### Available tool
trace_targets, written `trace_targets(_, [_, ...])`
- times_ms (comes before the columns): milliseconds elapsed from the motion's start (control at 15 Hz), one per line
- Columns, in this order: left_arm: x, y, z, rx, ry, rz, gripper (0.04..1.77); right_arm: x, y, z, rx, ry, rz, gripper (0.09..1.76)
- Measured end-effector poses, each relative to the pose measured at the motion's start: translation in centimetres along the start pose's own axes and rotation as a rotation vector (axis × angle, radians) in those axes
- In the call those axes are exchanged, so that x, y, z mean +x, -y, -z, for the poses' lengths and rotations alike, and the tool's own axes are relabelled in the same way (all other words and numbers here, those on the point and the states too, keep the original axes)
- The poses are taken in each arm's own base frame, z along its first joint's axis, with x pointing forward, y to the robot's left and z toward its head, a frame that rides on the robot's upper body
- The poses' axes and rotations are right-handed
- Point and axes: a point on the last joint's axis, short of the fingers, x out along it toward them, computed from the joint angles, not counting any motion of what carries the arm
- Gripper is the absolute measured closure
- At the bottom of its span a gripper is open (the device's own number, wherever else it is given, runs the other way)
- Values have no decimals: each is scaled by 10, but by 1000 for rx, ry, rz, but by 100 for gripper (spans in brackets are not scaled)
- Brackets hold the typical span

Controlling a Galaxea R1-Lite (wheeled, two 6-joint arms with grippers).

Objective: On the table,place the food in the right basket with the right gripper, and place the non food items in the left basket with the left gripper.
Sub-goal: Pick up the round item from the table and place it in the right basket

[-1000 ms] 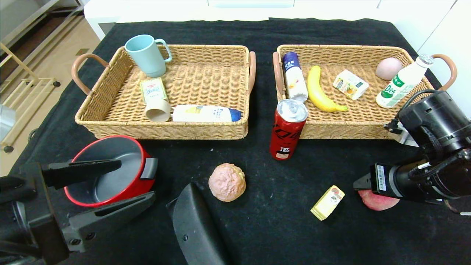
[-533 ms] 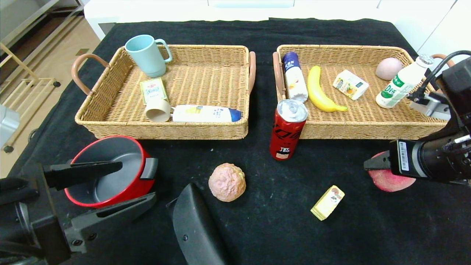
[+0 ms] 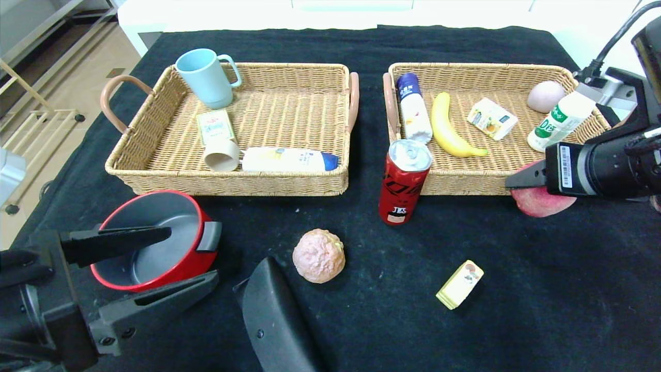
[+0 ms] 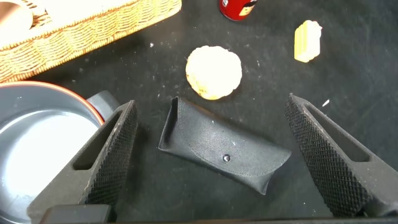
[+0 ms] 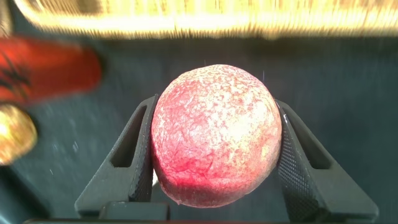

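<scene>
The black table [image 3: 330, 320] carries everything, and I place the rest by the red can [image 3: 404, 182] standing near its middle. To the left of the can and slightly behind it sits the left basket [image 3: 289, 186], holding a blue mug [image 3: 205, 77], a small green-labelled box [image 3: 215, 126], a tipped beige cup [image 3: 222, 155] and a white bottle lying on its side [image 3: 289, 159]. Just behind the can, touching or nearly so, is the right basket [image 3: 475, 183], with a white tube with a blue cap [image 3: 413, 108], a banana [image 3: 448, 129], a juice carton [image 3: 491, 118], a pale round fruit [image 3: 545, 95] and a leaning milk bottle [image 3: 560, 121] inside. Far to the can's left and nearer me stands a red pot [image 3: 155, 243]; my left gripper [image 4: 217, 158] hangs beside it, jaws spread wide with nothing between them, over a black glasses case [image 4: 224, 154]. My right gripper [image 5: 214, 146] is to the right of the can, raised at the front wall of the right basket, jaws clamped on either side of a red peach [image 5: 214, 134]; in the head view the peach [image 3: 539, 199] shows under my arm. In front of the can, nearer me, lie a rough pinkish round fruit [image 3: 319, 255] and, to its right, a small yellow carton [image 3: 459, 284].
</scene>
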Motion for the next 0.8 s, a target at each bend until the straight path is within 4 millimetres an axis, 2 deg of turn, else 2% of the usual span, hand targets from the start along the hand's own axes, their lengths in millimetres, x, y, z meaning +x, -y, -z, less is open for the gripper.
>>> trace_targets(400, [-2,0,-1,2,7,0,9,14,-4,-37,52,181,-29,70])
trace_targets(800, [-2,1,-1,4,10,-1,9,43,-2,-58,53,323,-23,70])
